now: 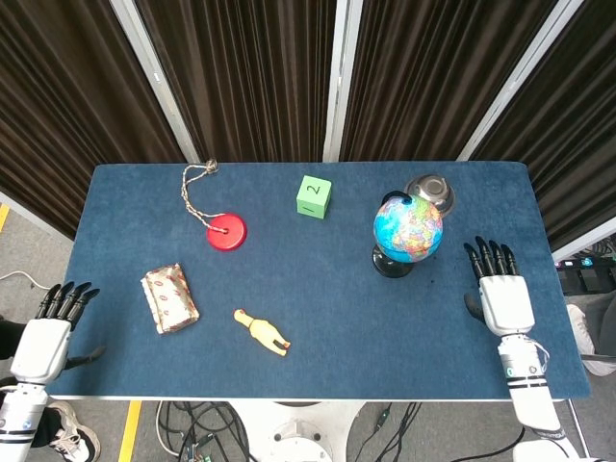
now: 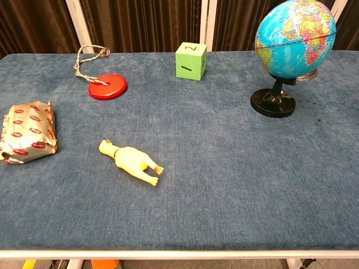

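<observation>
A small globe stands upright on its black base at the right of the blue table. My right hand hovers over the table's right part, to the right of the globe and apart from it, fingers straight and spread, holding nothing. My left hand hangs off the table's left edge near the front corner, fingers extended, empty. The nearest thing to it is a gold foil packet. Neither hand shows in the chest view.
A yellow rubber chicken lies near the front middle. A red disc on a cord sits at the back left. A green cube stands at the back middle. A metal bowl sits behind the globe.
</observation>
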Controlling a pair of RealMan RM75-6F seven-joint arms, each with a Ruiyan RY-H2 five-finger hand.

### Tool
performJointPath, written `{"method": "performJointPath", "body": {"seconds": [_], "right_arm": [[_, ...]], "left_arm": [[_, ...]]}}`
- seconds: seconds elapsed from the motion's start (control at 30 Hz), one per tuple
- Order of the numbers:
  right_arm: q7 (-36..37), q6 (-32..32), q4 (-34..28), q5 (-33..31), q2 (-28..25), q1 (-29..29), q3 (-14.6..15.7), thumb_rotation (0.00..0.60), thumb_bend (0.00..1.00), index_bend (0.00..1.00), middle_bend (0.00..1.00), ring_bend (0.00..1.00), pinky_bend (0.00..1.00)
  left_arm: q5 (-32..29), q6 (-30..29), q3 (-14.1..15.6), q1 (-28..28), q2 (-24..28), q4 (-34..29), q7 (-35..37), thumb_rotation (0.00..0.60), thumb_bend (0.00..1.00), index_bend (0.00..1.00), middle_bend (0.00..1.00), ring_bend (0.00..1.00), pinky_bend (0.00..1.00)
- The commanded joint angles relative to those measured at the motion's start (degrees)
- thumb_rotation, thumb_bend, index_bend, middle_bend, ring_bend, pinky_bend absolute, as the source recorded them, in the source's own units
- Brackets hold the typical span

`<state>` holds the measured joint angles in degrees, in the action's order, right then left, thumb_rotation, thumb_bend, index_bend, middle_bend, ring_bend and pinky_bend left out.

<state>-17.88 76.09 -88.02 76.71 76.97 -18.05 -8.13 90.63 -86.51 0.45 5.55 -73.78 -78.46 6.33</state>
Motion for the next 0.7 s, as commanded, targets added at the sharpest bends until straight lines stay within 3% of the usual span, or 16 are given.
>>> {"method": "performJointPath", "body": {"seconds": [0.03,0.23,0.33,0.7], "right_arm": [[2.1,1.0,0.4,4.2,-0.3,-0.2,1.0,0.600,0.23,0.00,0.00,0.00,0.00],[4.6,3.2,1.1,15.0,0.6,-1.9,3.9,0.600,0.24,0.00,0.00,0.00,0.00],[3.5,3.2,0.6,17.2,1.2,-2.6,4.4,0.600,0.24,0.00,0.00,0.00,0.00],[0.1,-1.4,-1.1,15.3,1.9,-5.2,3.1,0.600,0.24,0.00,0.00,0.00,0.00]], "left_arm": [[0.1,0.0,0.0,0.0,0.0,-0.1,-0.1,0.600,0.00,0.13,0.09,0.02,0.05],[0.0,-0.2,-0.1,0.0,0.0,-0.2,-0.1,0.600,0.00,0.13,0.09,0.02,0.05],[0.0,-0.2,0.0,-0.1,0.0,-0.1,0.1,0.600,0.00,0.13,0.09,0.02,0.05],[0.0,-0.3,0.0,-0.2,0.1,0.5,0.9,0.600,0.00,0.14,0.09,0.02,0.05]]}}
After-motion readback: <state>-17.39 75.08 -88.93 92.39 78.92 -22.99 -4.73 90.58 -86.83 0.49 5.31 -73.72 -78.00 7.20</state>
